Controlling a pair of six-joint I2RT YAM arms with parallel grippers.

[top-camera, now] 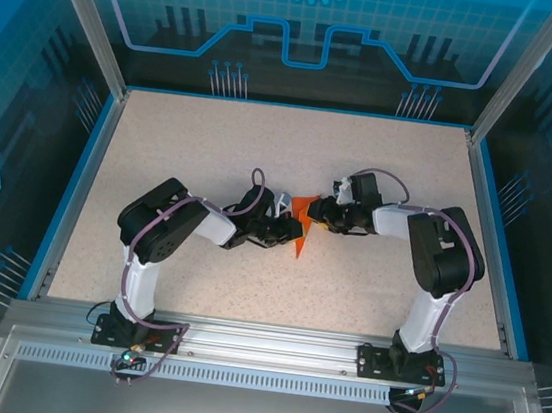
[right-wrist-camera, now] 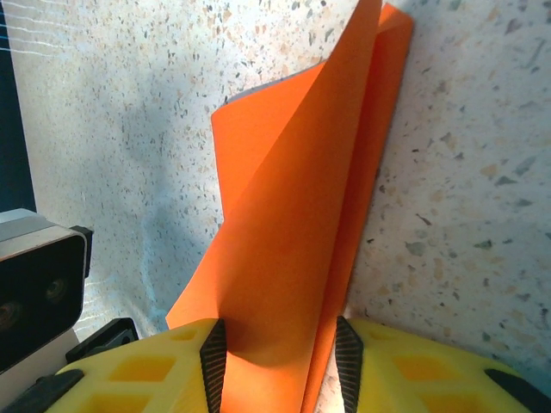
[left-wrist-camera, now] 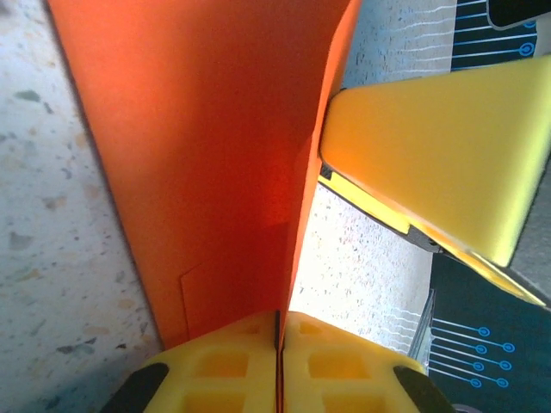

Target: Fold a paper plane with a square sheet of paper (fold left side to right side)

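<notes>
Black-and-white arms [top-camera: 168, 224], yellow fingers [left-wrist-camera: 232, 370]

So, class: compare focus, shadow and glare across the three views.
Top external: evenly lit, sharp; left wrist: orange paper close and soft, the yellow finger glaring bright; right wrist: a soft shadow falls on the table left of the paper.

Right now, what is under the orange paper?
The speckled table shows on both sides of the orange paper, and the left pincer is shut on its edge. What lies directly below the folded layers is covered by the paper itself.
</notes>
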